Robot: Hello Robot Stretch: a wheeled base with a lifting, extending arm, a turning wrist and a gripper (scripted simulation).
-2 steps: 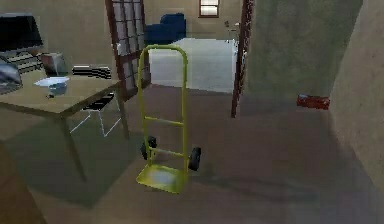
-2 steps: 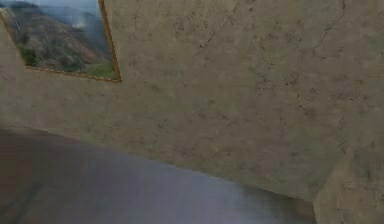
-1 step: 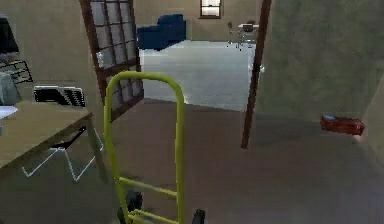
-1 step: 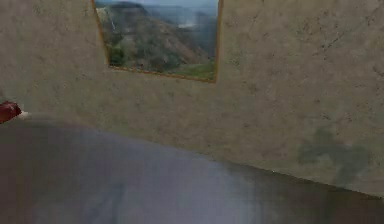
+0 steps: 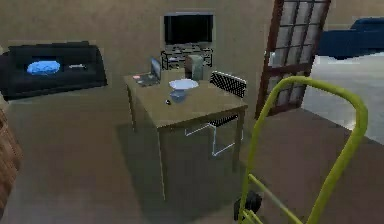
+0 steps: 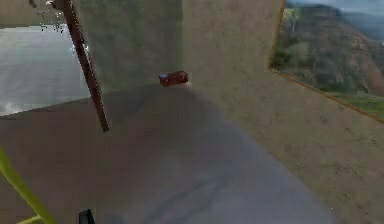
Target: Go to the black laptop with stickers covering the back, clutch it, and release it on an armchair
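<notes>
Wooden square table [image 5: 158, 110], small dark laptop [image 5: 152, 71]

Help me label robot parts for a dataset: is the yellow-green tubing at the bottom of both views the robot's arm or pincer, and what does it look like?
No. The yellow-green tubing is thin round tube bent into a tall loop, with a dark wheel at its foot: it looks like a hand truck. This robot's arm is a dark square bar instead.
</notes>
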